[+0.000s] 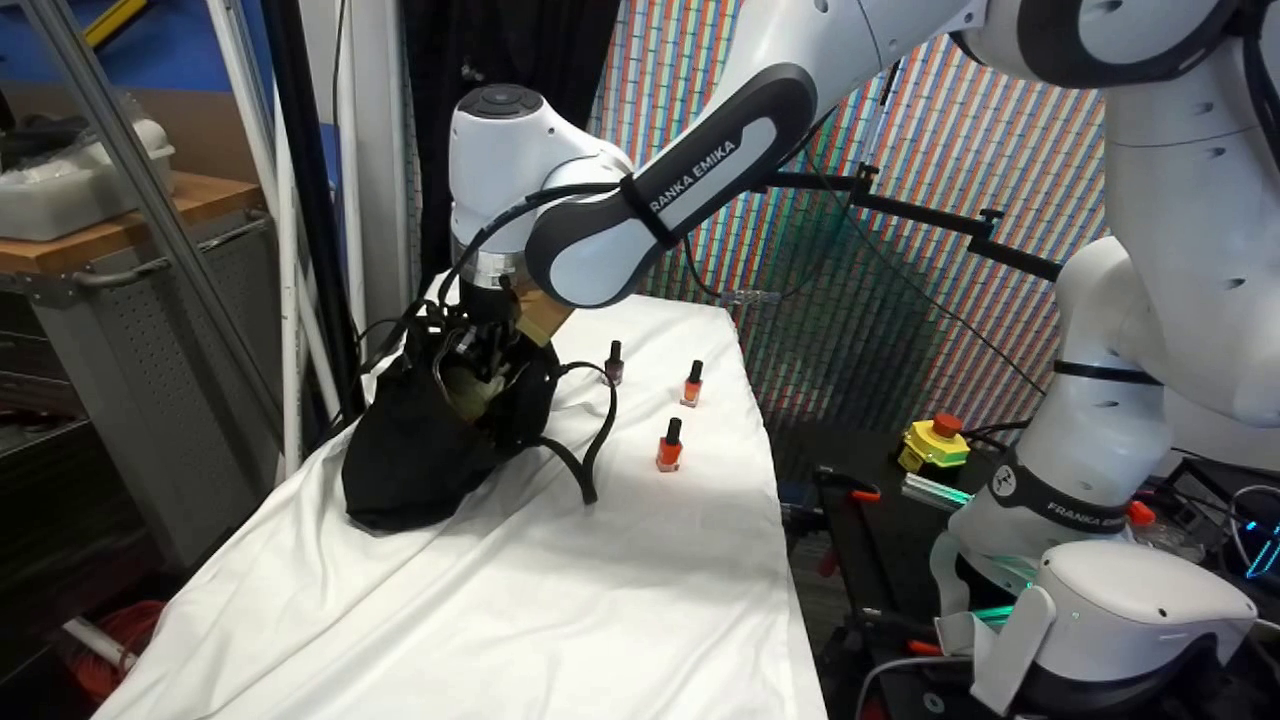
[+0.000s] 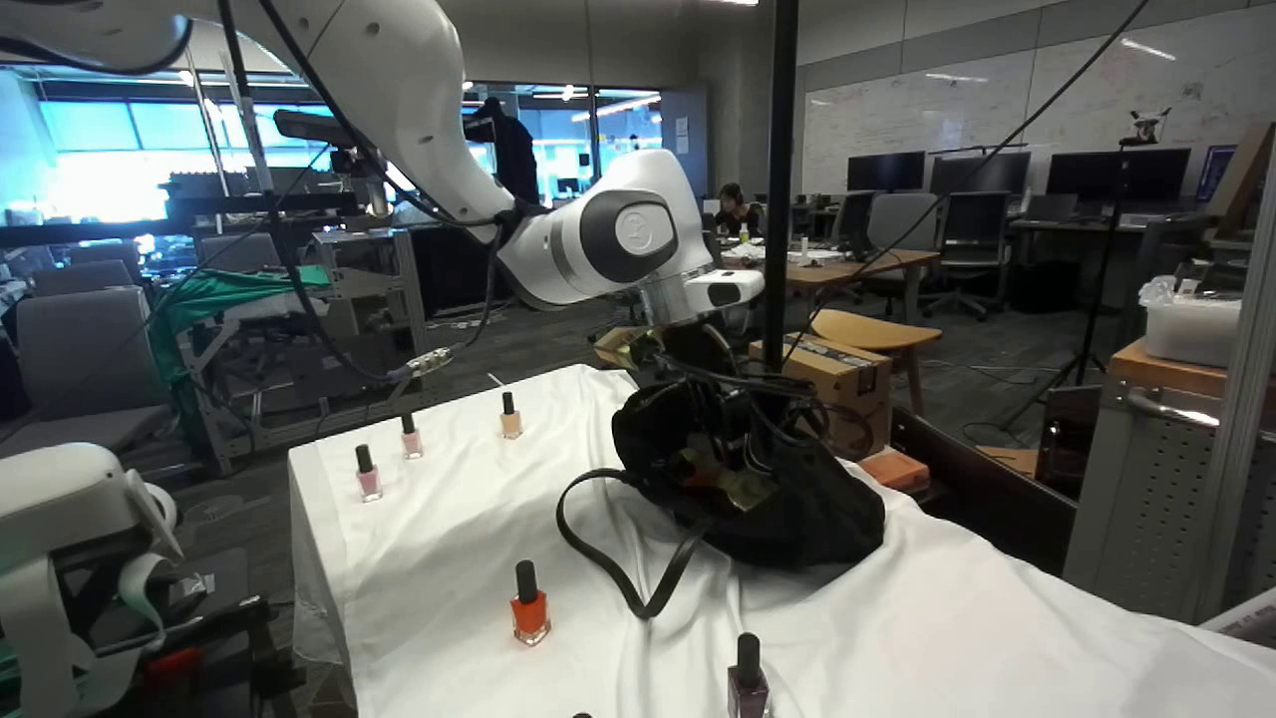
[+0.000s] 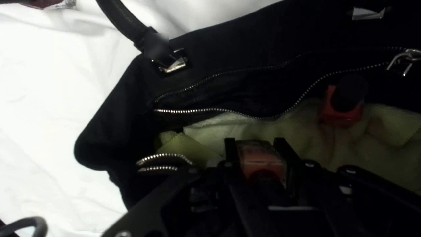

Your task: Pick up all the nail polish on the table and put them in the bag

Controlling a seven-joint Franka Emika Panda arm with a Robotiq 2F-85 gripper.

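The slumped black bag (image 1: 410,460) (image 2: 817,514) (image 3: 250,39) lies on the white-clothed table (image 1: 600,610) (image 2: 439,548), its mouth open on a yellowish-green lining. My gripper (image 3: 256,144) is inside the bag's mouth, shut on an orange-red nail polish bottle (image 3: 263,161). Another red bottle (image 3: 340,113) rests on the lining. A red bottle (image 1: 669,452) (image 2: 530,610), an orange bottle (image 1: 691,390) and a dark bottle (image 1: 614,370) (image 2: 748,688) stand upright on the table. A dark red bottle (image 3: 49,3) is cut off in the wrist view.
Pale bottles (image 2: 370,484) (image 2: 412,443) (image 2: 510,424) stand at the table's far end in an exterior view. The bag's strap (image 1: 588,470) (image 2: 638,598) loops over the cloth toward the red bottle. Cardboard (image 1: 545,315) is behind the gripper. A wooden-topped bench (image 1: 120,235) stands beside the table.
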